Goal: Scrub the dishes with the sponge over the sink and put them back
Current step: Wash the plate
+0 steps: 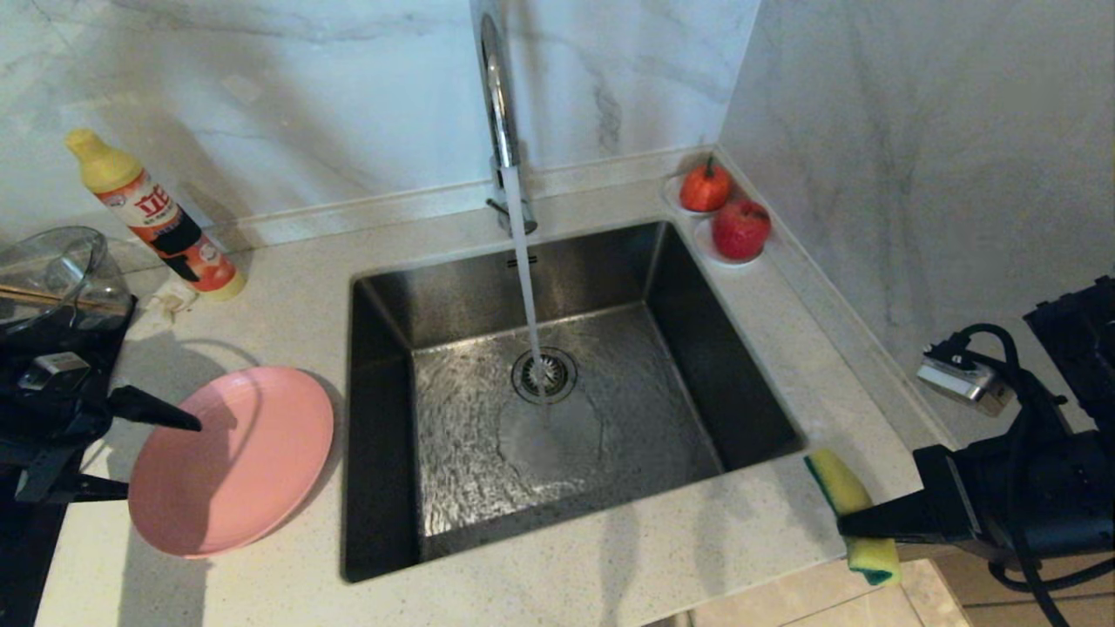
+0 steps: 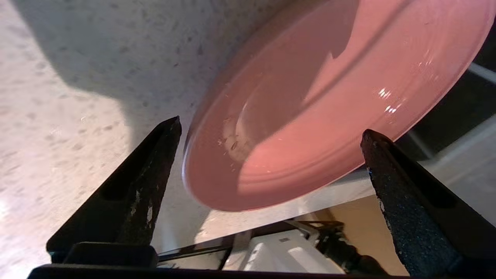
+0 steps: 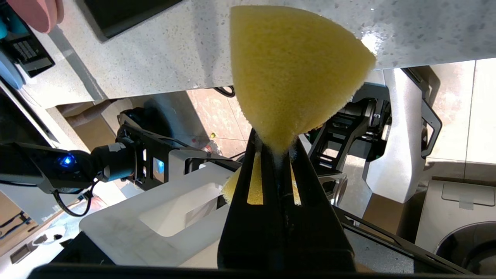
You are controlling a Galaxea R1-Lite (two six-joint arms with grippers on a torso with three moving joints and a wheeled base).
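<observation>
On the far left I see a clear glass bowl (image 1: 52,270) at the frame edge, with a soap bottle (image 1: 152,213) standing on the counter (image 1: 610,566) to the right of it. My left gripper (image 2: 271,155) sits at the left edge, fingers spread wide apart and holding nothing; in the head view one finger (image 1: 152,409) reaches over the left rim of the plate (image 1: 231,460). In the left wrist view the plate lies between the spread fingers, and I cannot tell whether they touch it. The pink plate rests on the counter just left of the sink (image 1: 566,392), its near edge close to the counter's front.

Centre: the tap (image 1: 501,104) runs a stream of water onto the drain strainer (image 1: 544,374), and the sink floor is wet.

Far right corner: two red fruits (image 1: 723,209) sit on small white dishes.

Near right: my right gripper (image 3: 277,151) is clamped tight on the sponge (image 1: 854,514), pinching its waist. The sponge stands upright at the counter's front edge, right of the sink, green layer facing left.
</observation>
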